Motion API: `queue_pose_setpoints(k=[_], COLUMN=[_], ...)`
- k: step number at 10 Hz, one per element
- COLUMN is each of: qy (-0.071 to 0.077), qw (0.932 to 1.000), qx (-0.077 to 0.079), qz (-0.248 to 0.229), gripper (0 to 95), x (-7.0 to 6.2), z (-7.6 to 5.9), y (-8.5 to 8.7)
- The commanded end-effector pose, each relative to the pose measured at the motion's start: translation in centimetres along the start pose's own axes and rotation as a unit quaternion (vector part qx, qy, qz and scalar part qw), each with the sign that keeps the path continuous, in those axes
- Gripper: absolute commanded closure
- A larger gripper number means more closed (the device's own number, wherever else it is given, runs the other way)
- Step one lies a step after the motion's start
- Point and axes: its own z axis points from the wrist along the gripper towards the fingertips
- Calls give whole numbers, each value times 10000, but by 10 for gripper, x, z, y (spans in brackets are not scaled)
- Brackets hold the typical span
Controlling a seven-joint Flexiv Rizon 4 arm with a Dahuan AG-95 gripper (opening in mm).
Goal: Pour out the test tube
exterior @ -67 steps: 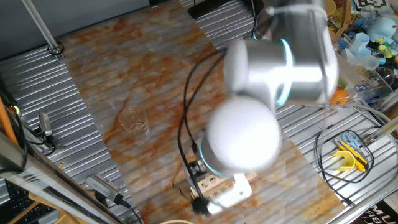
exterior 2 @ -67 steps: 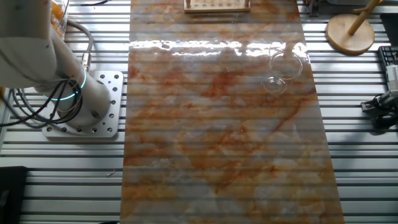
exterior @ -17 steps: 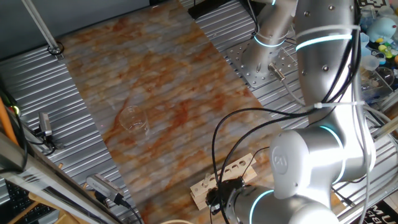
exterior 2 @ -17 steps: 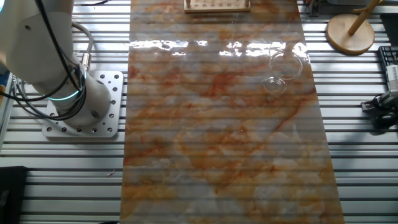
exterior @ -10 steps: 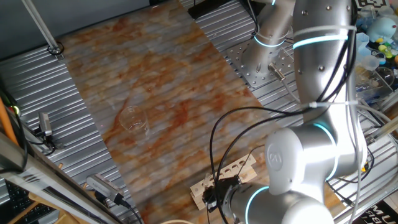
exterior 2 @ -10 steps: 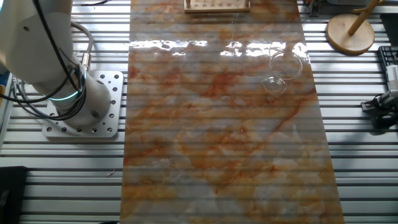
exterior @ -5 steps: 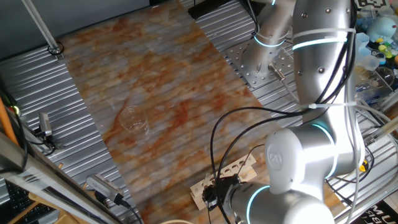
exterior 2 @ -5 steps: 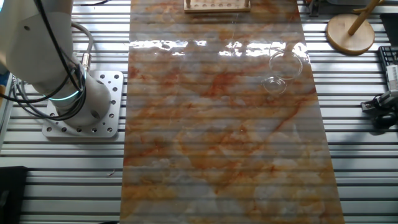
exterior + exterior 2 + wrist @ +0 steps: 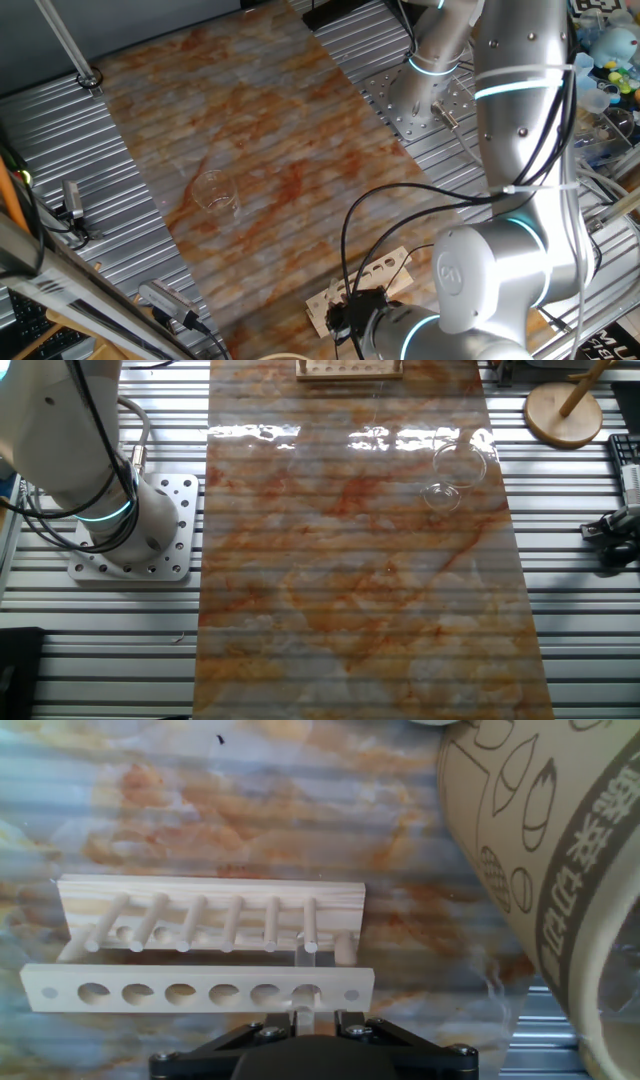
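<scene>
The marbled orange surface [image 9: 250, 120] runs lengthwise through both fixed views, and the silver arm [image 9: 520, 150] folds down over its near end in one of them, its wrist in view. That view shows only part of the pale wooden rack [image 9: 375, 270] under the arm, with the clear beaker [image 9: 213, 190] well apart from it. The other fixed view shows the rack at the top edge but neither wrist nor tube. Only the hand view settles the relation that matters. It looks down on the rack, a tan printed cylinder [image 9: 530, 850] to the right. The test tube [image 9: 308, 975] stands in a hole toward the rack's right end, directly ahead of the jaws, its long axis upright and roughly along their line. The jaws stand narrowly apart at the tube's upper end; whether they are clamped on it I cannot tell.
</scene>
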Motion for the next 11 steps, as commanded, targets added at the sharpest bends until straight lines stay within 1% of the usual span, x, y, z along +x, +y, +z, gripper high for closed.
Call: queue_pose_setpoints(k=[1, 4, 5, 6, 8, 11], qy=[55, 139, 159, 180, 288, 340], qw=[10000, 9999, 9999, 9998, 9995, 9994], qx=[10, 9, 6, -1, -12, -14], qz=[-27, -29, -31, -60, -131, -106], gripper=[760, 760, 570, 570, 570, 570], x=[1, -1, -1, -1, -1, 0], z=[2, 5, 6, 6, 6, 7], y=[1, 1, 1, 1, 1, 1])
